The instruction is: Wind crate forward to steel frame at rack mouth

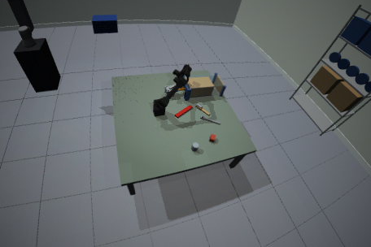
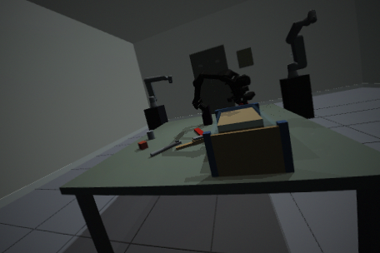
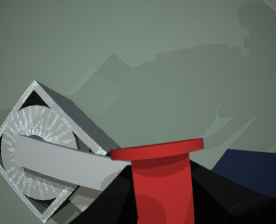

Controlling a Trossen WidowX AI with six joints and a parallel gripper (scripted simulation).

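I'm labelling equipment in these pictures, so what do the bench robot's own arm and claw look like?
The arm is black all over, with slim links, bulkier rounded joints and a small dark block for a base. The claw is black too, its fingers broad and smooth close up. No markings or cables can be made out.
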